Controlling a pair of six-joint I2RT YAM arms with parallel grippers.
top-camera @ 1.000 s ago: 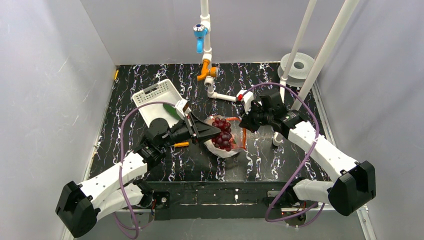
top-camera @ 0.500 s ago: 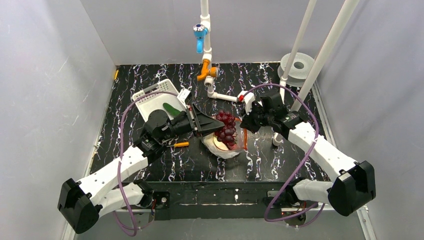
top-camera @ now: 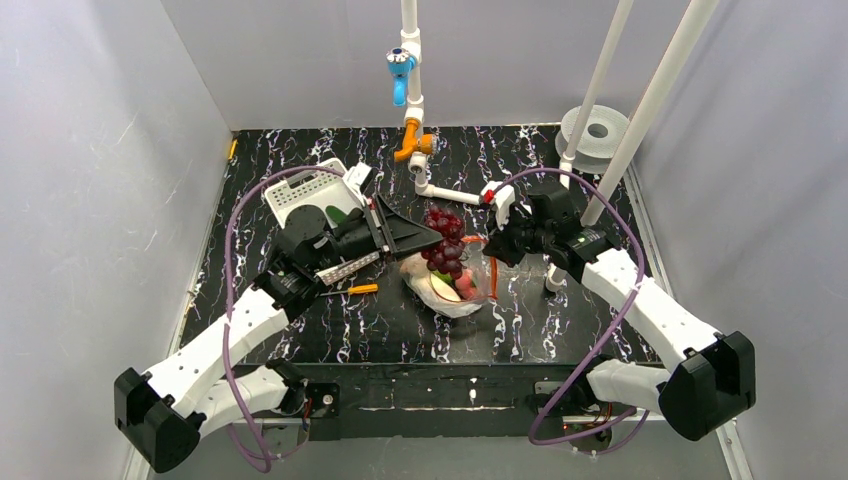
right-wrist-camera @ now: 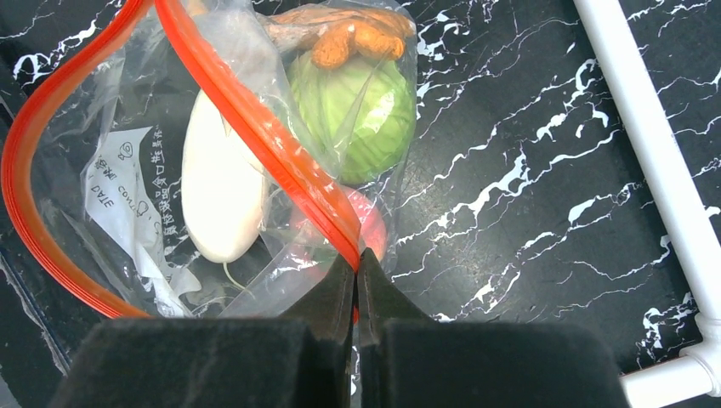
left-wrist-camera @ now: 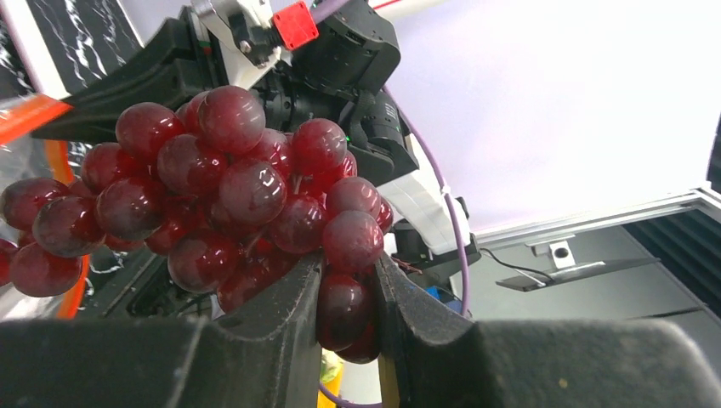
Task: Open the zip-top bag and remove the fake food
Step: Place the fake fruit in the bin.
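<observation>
Grape bunch (left-wrist-camera: 229, 187), light and probably slick, hangs by one berry clenched in left claw (left-wrist-camera: 347, 293); right claw (right-wrist-camera: 355, 270) pinches rim of flimsy zip-top bag (right-wrist-camera: 119, 195).

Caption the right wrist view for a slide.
Right hand pinches the zip-top bag by its zip strip; white egg-shaped piece and green vegetable lie inside.
</observation>
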